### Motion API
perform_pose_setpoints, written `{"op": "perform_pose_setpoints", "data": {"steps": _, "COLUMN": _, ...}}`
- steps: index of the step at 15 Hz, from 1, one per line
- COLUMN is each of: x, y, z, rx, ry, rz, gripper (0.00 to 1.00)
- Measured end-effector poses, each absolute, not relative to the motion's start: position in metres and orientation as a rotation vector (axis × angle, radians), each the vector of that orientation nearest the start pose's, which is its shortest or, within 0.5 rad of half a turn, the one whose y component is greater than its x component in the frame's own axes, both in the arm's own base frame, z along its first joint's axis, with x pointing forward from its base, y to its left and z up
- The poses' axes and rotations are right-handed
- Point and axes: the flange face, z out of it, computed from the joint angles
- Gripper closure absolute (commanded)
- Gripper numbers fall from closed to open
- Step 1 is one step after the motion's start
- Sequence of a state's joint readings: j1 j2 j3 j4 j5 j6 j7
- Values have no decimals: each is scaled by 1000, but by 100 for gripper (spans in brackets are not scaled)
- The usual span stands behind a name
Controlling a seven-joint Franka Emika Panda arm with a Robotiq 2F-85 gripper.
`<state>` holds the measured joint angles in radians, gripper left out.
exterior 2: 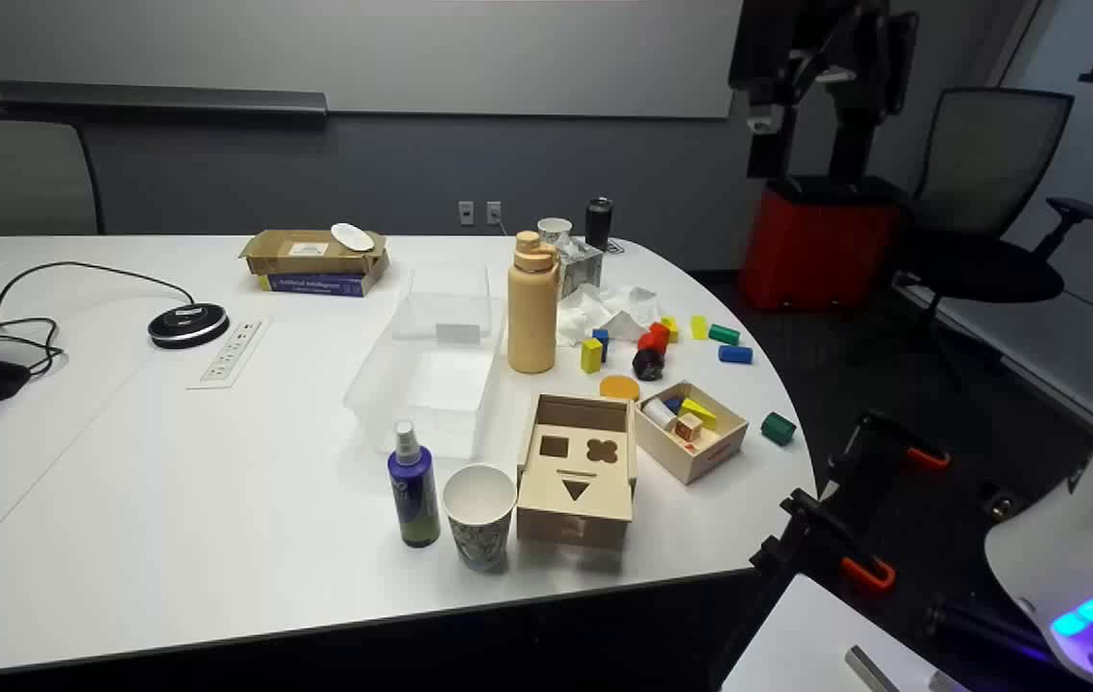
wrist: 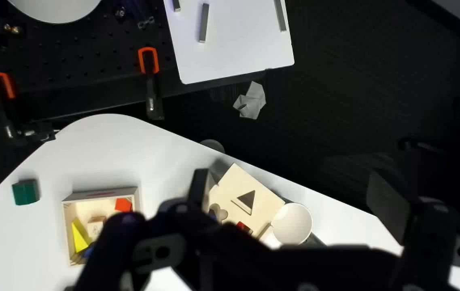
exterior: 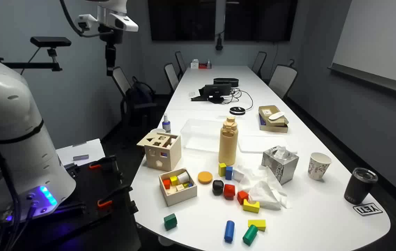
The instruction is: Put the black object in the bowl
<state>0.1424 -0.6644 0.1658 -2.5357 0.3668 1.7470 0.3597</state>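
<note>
I'm holding my gripper high, fingers standing wide apart. Black block sitting on white table, between orange disc and red block, just beside red one.

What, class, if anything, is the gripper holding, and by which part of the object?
Nothing: the gripper hangs open with no object between its jaws, and the black block lies on the table.
</note>
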Motion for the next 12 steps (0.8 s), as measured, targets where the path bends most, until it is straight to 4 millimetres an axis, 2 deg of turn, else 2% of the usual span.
{"op": "perform_pose_setpoints", "data": {"steps": 4, "x": 314, "y": 136, "z": 480, "rx": -2912, "ry": 269, "rz": 286, "gripper": 0}}
{"op": "perform_pose_setpoints", "data": {"steps": 6, "x": 324, "y": 130, "z": 481, "rx": -2899, "ry": 310, "rz": 216, "gripper": 0}}
{"op": "perform_pose_setpoints", "data": {"steps": 7, "x": 336, "y": 122, "z": 482, "rx": -2881, "ry": 357, "rz": 146, "gripper": 0}}
{"op": "perform_pose_setpoints", "data": {"steps": 10, "x": 379, "y": 83, "z": 476, "rx": -2810, "ry": 539, "rz": -40, "gripper": 0}}
{"op": "perform_pose_setpoints", "data": {"steps": 12, "x": 412, "y": 44, "z": 463, "rx": -2750, "ry": 688, "rz": -144, "gripper": 0}}
